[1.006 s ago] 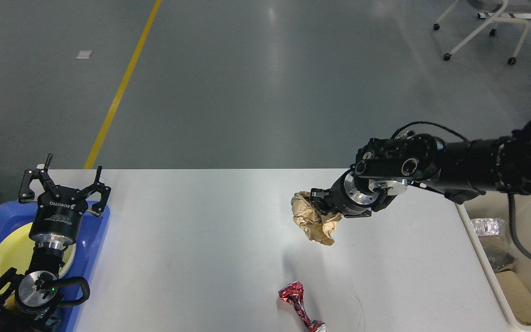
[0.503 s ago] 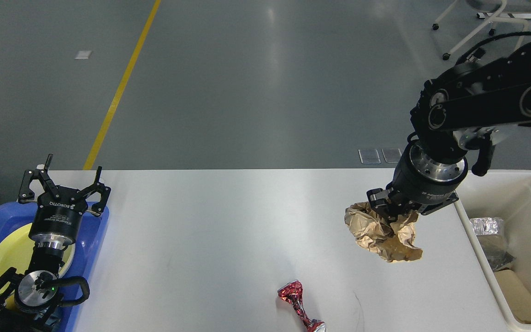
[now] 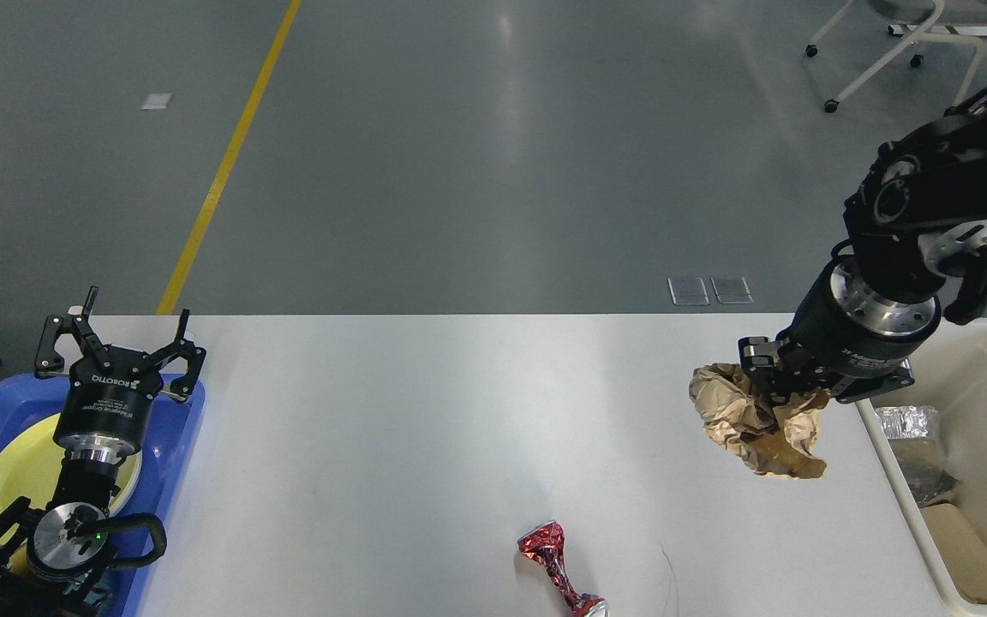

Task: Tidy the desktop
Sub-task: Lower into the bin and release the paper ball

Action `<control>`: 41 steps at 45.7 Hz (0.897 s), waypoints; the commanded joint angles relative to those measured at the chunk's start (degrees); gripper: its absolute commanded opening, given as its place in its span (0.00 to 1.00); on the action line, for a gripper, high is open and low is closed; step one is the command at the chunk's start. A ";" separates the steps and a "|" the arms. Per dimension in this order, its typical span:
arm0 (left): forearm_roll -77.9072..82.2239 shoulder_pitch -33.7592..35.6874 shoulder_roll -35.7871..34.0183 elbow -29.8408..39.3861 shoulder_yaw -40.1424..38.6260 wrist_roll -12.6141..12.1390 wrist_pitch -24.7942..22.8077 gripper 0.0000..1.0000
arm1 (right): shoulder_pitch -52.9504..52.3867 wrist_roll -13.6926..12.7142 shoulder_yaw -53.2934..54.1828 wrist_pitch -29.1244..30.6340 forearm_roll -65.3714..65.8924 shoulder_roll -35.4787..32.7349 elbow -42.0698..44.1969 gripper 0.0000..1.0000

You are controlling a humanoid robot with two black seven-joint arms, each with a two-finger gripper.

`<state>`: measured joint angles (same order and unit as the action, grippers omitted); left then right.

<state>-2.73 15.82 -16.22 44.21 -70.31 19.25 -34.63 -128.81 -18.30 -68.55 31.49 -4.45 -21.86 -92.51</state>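
The white-grey desktop [image 3: 425,428] spans the lower half of the head view. My right gripper [image 3: 774,396] is shut on a crumpled brown paper ball [image 3: 750,420], which hangs above the desktop's right side, close to the cream bin [image 3: 896,463]. A crushed red can [image 3: 555,566] lies near the front edge of the desktop. My left gripper [image 3: 121,330] stands open with nothing between its fingers, over the far end of the blue tray [image 3: 176,463].
A yellow plate [image 3: 14,480] lies in the blue tray at the left. The cream bin at the right holds foil and other scraps. Beyond the desktop is grey floor with a yellow line [image 3: 219,171] and a chair base [image 3: 896,51].
My right arm has carried the brown paper ball from the middle of the desktop rightward, toward the cream bin. The left arm and the red can have not moved.
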 commanded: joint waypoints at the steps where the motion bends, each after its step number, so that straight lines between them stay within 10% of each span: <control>1: 0.00 0.00 0.04 -0.01 0.00 0.00 0.00 0.96 | 4.35 0.02 -3.69 -1.43 0.41 -5.29 6.27 0.00; 24: 0.00 0.00 0.04 -0.01 0.00 0.00 0.00 0.96 | 52.58 0.46 11.32 -15.67 1.99 -17.16 51.18 0.00; 41: 0.00 0.00 0.04 -0.01 0.00 0.00 0.00 0.96 | 85.20 1.34 21.35 -38.60 2.08 -3.90 74.83 0.00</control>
<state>-2.72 15.82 -16.17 44.20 -70.31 19.25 -34.63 -51.95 -17.67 -47.59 -0.06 -2.38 -31.58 -24.74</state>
